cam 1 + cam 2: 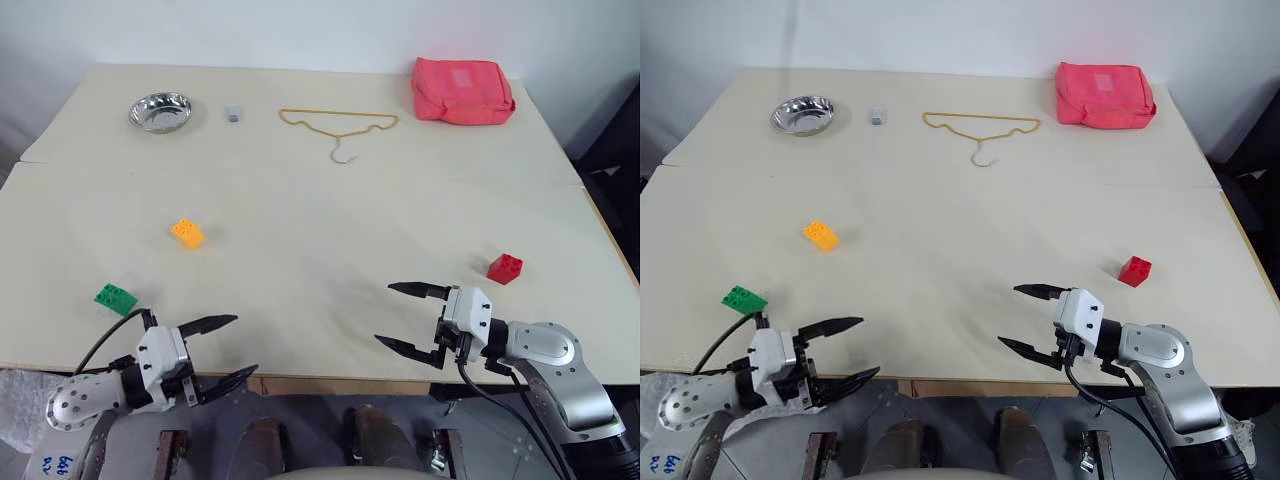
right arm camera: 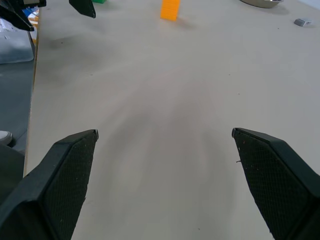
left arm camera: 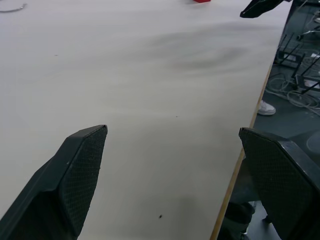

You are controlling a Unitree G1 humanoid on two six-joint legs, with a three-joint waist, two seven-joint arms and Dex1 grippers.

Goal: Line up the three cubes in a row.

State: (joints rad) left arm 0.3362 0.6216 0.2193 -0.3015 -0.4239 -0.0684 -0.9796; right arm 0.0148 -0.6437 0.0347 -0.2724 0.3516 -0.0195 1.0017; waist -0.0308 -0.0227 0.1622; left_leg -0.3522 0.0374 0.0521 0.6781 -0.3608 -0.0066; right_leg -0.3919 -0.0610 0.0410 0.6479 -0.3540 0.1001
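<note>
Starting point: both pincers, left (image 1: 222,348) and right (image 1: 412,318), gaping wide, holding nothing.
Red cube (image 1: 505,267): just beyond my right pincer, outward; I'd grab it first.
Orange cube (image 1: 187,233): ahead of left pincer.
Green cube (image 1: 116,298): beside left pincer.

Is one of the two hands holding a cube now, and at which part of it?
Nothing is held. The left hand and the right hand are both open and empty, apart from the cubes.

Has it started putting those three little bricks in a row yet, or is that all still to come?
Nothing looks done: the green cube, orange-yellow cube and red cube sit far apart on the table. Nothing is in hand: the left gripper and right gripper hang open at the near edge. All the lining up is left.
</note>
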